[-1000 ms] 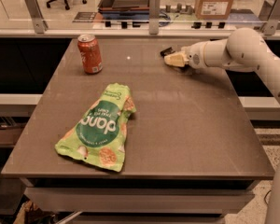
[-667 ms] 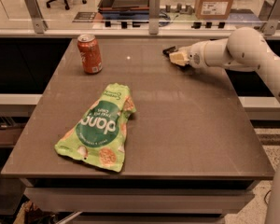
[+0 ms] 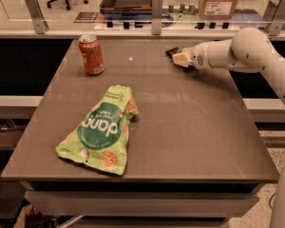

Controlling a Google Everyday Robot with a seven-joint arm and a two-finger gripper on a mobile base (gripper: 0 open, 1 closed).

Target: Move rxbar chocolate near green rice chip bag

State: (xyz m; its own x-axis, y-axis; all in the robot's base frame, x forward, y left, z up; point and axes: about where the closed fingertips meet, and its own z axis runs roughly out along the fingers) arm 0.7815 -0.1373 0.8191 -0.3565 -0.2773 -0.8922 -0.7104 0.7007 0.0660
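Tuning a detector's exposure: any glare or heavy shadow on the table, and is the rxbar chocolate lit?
Camera view: warm, even light; one small glint on the table right of the orange soda can; only faint shadow along the green rice chip bag. Camera view: the rxbar chocolate shows as a dark patch at the far side, partly hidden by the gripper.

Matt, smooth table (image 3: 194, 127) top with a faint sheen. Glossy, crinkled plastic bag (image 3: 100, 129). Shiny metal can (image 3: 91, 55). Dark wrapper on bar (image 3: 171, 52), finish unclear. The gripper (image 3: 179, 58), far right of table at the bar, smooth pale plastic; arm (image 3: 237, 51) smooth white shell.
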